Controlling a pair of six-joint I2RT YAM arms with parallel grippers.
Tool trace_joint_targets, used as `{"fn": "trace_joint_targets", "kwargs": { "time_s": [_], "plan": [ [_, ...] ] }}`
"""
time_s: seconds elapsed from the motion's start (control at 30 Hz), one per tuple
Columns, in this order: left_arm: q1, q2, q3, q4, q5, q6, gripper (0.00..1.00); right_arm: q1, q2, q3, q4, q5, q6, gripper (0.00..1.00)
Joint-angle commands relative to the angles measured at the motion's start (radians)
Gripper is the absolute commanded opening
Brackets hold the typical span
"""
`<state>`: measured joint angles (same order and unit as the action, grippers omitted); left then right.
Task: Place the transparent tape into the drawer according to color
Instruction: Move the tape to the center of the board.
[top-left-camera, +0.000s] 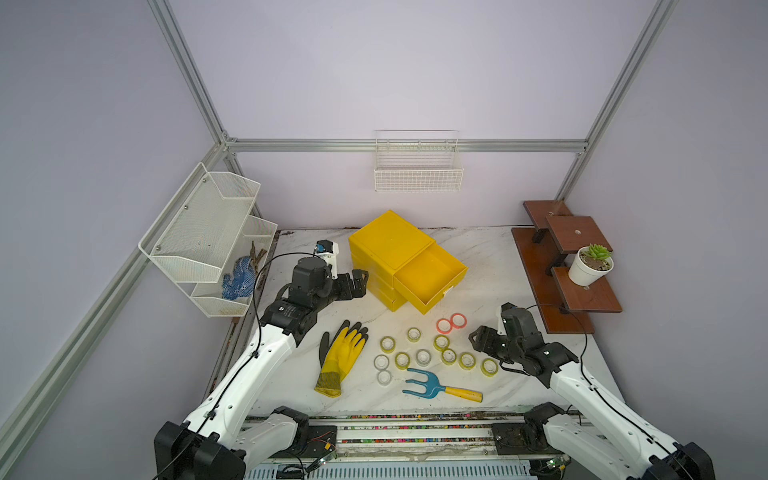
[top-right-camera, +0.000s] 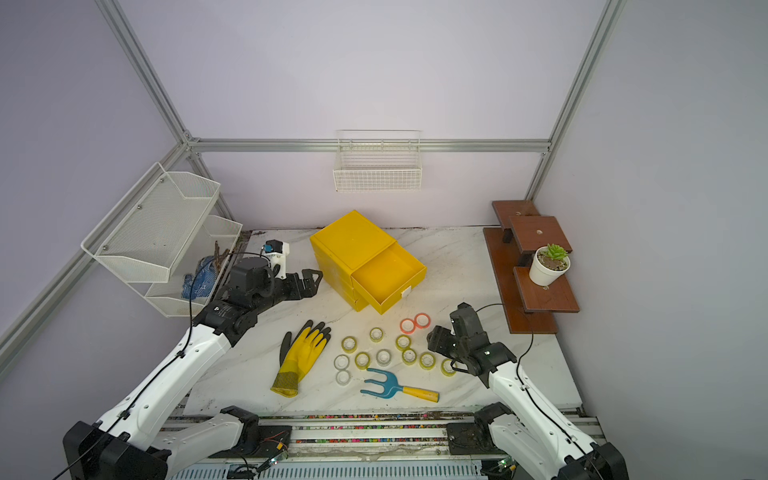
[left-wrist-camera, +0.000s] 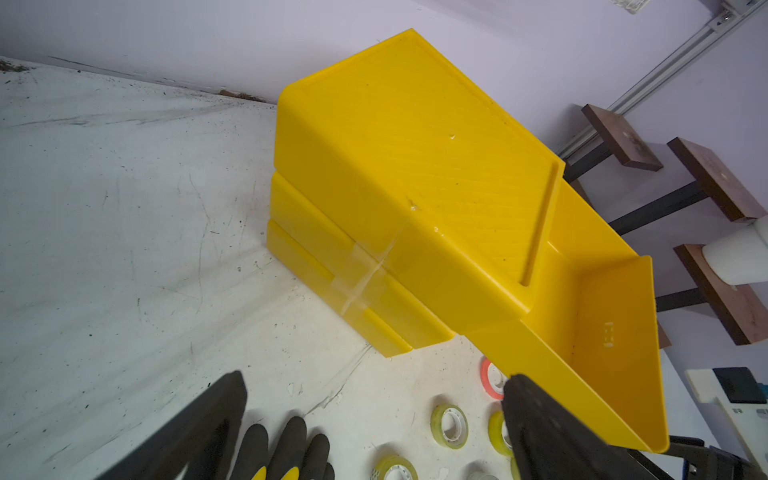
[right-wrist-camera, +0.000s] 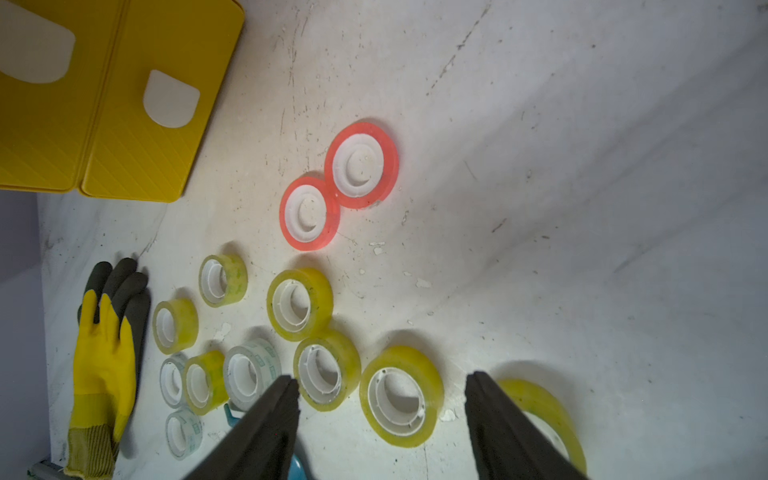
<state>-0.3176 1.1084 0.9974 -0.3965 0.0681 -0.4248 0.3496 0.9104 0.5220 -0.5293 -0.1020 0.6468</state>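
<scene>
Pale lilac walls (top-left-camera: 415, 83) enclose a white marbled worktop (top-left-camera: 498, 257). The transparent tape (top-left-camera: 423, 356) lies loose on its near middle, between a yellow glove (top-left-camera: 340, 357) on the left and the right hand (top-left-camera: 478, 343). It is twelve small glossy rings lying flat, each with a white plastic core. A pink-red pair (right-wrist-camera: 361, 164) sits touching at the far side of the cluster, nearest the yellow cabinet (top-left-camera: 390, 241). Seven yellow-green rolls (right-wrist-camera: 299, 305) spread across the cluster, their tint see-through. Three clear-white rolls (top-left-camera: 381, 362) sit among them, two beside the glove and one in the middle. A blue garden fork (top-left-camera: 428, 384) lies just nearer.

The cabinet's top drawer (top-left-camera: 428, 272) is pulled out, and every roll is on the worktop. The right hand hangs over the cluster's right end. Its fingers are parted, one on each side of a yellow-green roll in the wrist view, gripping nothing. The left hand (top-left-camera: 360, 284) is spread wide and empty, just left of the cabinet.
</scene>
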Motion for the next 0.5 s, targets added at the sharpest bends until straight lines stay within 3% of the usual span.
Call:
{"fn": "trace_joint_targets", "kwargs": {
  "time_s": [0.0, 0.27, 0.47],
  "plan": [
    [-0.006, -0.023, 0.001, 0.019, -0.039, 0.029, 1.00, 0.009, 0.019, 0.014, -0.022, 0.051, -0.039, 0.68],
    [-0.006, -0.009, -0.006, 0.022, -0.033, 0.023, 1.00, 0.011, 0.110, 0.006, 0.152, 0.102, -0.016, 0.68],
    [-0.006, -0.013, -0.014, 0.027, -0.040, 0.024, 1.00, 0.009, 0.320, 0.082, 0.277, 0.155, -0.017, 0.67]
  ]
}}
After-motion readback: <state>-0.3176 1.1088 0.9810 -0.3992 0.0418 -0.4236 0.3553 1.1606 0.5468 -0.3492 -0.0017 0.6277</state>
